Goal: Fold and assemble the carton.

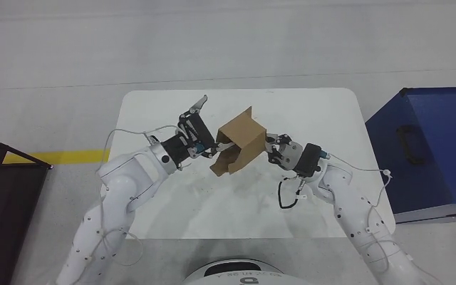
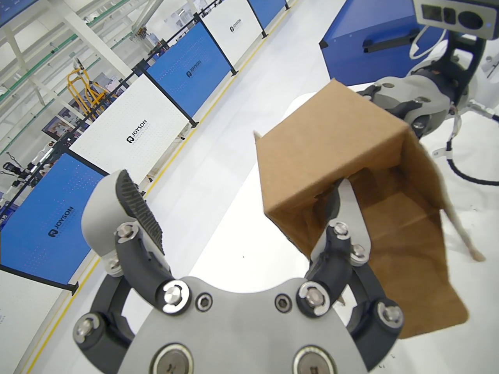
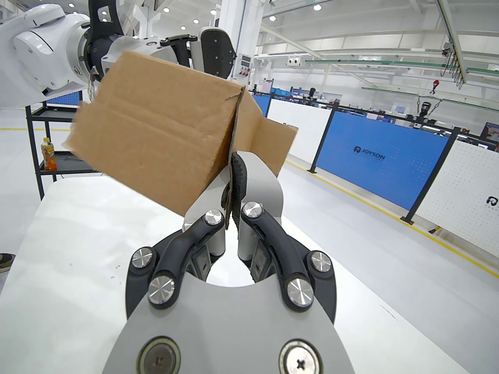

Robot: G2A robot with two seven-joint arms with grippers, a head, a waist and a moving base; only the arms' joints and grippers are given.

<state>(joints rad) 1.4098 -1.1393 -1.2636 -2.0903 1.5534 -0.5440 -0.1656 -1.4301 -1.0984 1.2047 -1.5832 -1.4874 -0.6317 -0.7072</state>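
Note:
A brown cardboard carton, partly opened into a tube, is held tilted above the white table. My right gripper is shut on the edge of one carton wall; in the top view the right gripper sits at the carton's right side. My left gripper is wide open at the carton's left end. One of its fingers reaches inside the carton and the other finger stands clear outside. From above, the left gripper spreads beside the carton.
A large blue bin stands off the table's right side. A dark rack stands at the left. A black cable hangs under the right wrist. The table has bare surface around the carton.

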